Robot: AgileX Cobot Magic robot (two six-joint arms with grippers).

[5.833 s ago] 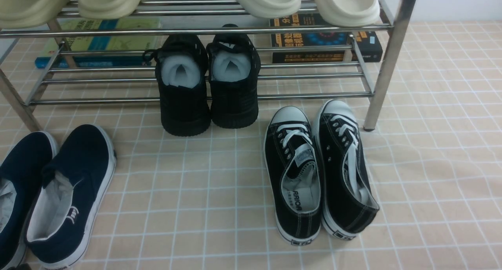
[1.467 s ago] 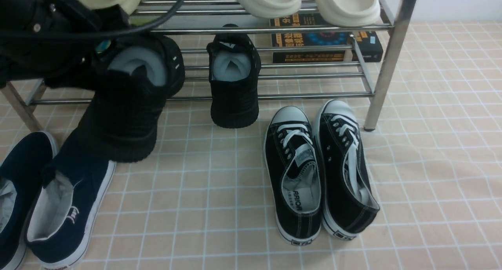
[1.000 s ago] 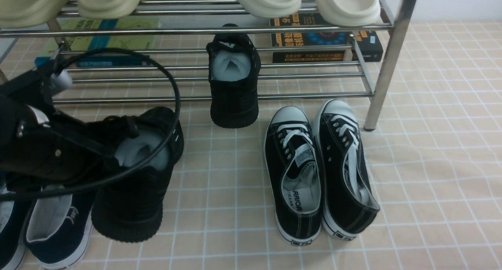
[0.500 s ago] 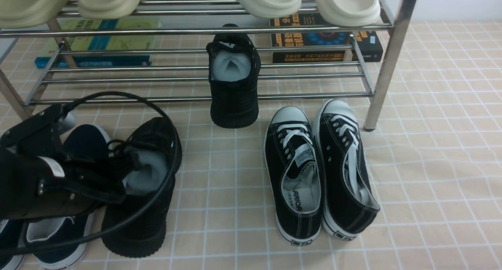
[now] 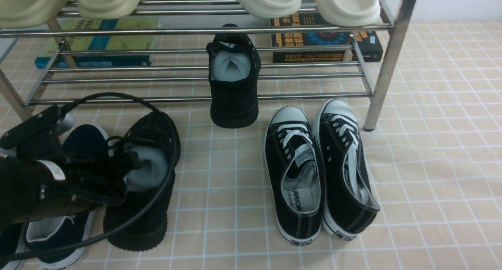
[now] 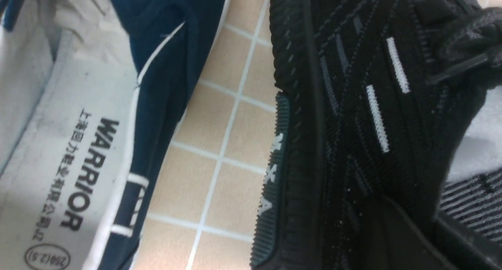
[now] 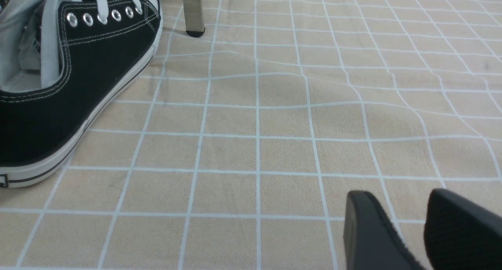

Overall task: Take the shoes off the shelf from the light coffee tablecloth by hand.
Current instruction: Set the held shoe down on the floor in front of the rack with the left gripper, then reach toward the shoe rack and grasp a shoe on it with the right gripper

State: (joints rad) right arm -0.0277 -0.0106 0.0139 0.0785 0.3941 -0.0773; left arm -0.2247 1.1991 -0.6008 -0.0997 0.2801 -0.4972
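- Left gripper (image 5: pixel 131 164) is pinching the left shoe's (image 5: pixel 137 219) collar, lower left, above the cloth (image 5: pixel 219 183).
- Right shoe (image 5: pixel 234 101) is resting on the rack (image 5: pixel 313 95), upper centre.
- Right gripper (image 7: pixel 402 195) is hanging with jaws apart.

Possibly a staged shoe-storage area: a steel shoe rack (image 5: pixel 196 31) stands on grid-patterned cloth (image 5: pixel 443 164) before a pale wall (image 5: pixel 459 3).

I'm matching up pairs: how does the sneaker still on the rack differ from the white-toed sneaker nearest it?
The rack sneaker is all black; the white-toed one has white laces and rim. The first holds paper stuffing; the second shows a bare, lettered insole. Both point toe-first toward the rack.
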